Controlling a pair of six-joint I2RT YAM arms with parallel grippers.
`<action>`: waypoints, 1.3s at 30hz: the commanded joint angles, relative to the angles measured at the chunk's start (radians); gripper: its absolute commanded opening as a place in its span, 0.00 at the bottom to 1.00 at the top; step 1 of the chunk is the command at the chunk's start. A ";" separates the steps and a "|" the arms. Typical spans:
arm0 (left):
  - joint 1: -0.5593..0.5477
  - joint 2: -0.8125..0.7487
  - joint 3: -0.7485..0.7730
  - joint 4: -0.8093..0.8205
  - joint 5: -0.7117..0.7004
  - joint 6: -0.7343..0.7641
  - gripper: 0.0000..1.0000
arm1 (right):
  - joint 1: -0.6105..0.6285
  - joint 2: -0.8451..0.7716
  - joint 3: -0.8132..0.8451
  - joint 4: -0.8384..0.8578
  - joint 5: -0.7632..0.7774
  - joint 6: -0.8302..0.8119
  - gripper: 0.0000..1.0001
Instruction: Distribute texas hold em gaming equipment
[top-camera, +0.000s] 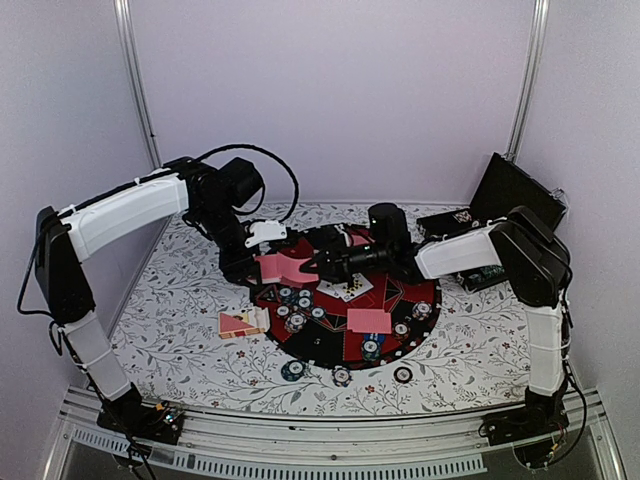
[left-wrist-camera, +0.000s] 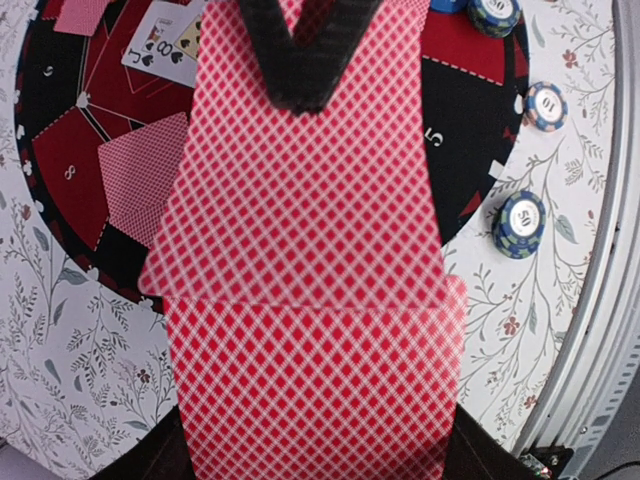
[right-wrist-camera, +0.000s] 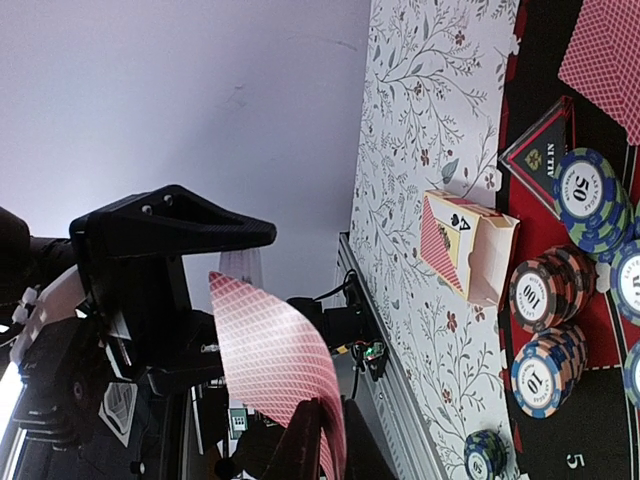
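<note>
ok so right end effector pinched shut on one red-backed card, card bowed, its other edge up by left end effector. Left one clamped on red-backed stack, held mid-air over far-left part of round mat. What I see from here: chip stacks and face-down card on mat, three chips off its near edge on floral surface, card box just left of mat.

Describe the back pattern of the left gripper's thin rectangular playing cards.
The playing cards: red with white diamond lattice; clearest in left wrist view.
</note>
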 joint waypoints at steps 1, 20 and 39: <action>-0.005 -0.010 0.009 0.015 0.006 -0.004 0.00 | -0.035 -0.099 -0.070 0.012 -0.006 -0.019 0.09; -0.005 -0.009 0.021 0.004 0.003 -0.003 0.00 | -0.246 -0.129 -0.205 -0.303 0.054 -0.303 0.04; -0.005 -0.012 0.021 -0.001 0.000 -0.004 0.00 | -0.250 0.081 0.060 -0.653 0.222 -0.548 0.01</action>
